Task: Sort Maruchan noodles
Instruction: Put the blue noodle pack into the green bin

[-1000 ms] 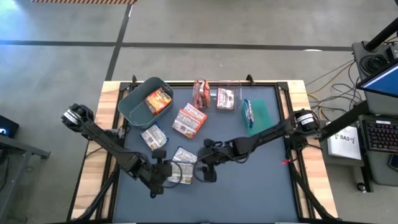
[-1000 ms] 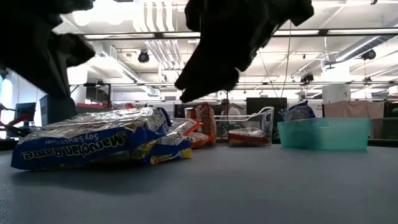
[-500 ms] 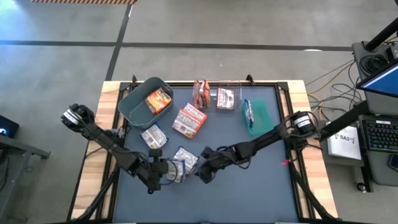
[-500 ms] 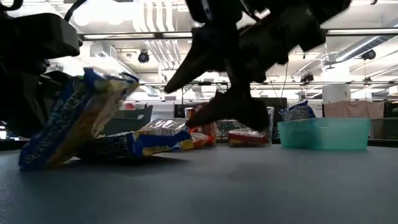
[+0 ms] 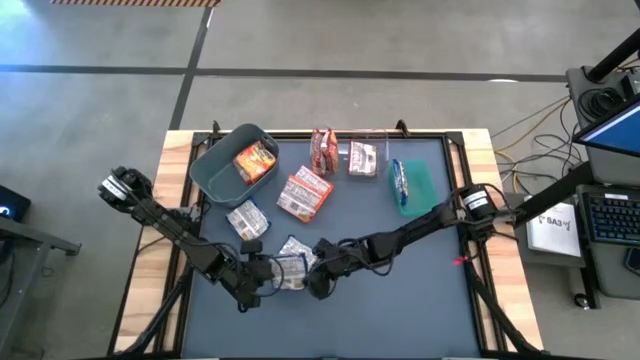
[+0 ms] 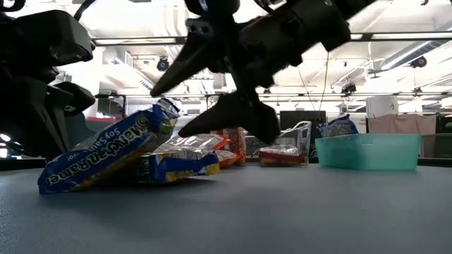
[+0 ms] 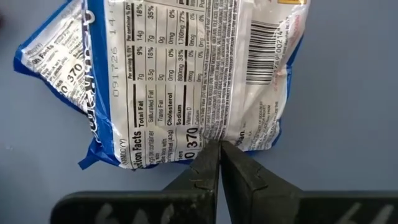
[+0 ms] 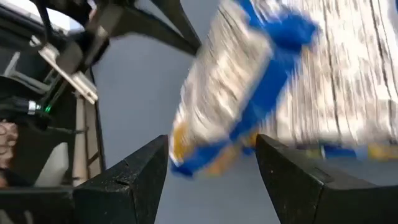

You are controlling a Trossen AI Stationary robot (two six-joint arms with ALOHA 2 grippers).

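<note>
Comparing with a half-second earlier, we note the blue-and-white plastic ramen packet (image 6: 106, 152) leans lower; left gripper (image 7: 219, 163) jaws clamp its edge, and only the right wrist view shows the right gripper (image 8: 211, 165) jaws apart.

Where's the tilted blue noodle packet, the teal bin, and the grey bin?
tilted blue noodle packet (image 6: 106, 152), low view, middle of its printed wrapper.
teal bin (image 6: 367, 152), low view, its front wall.
grey bin (image 5: 215, 172), high view, bare floor inside.

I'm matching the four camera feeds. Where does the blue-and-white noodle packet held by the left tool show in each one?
High: blue-and-white packet, low centre, between both tools.
Low: left, tilted.
Left wrist: fills the top, pinched edge.
Right wrist: centre, blurred.
Shared landmark: left tool.
</note>
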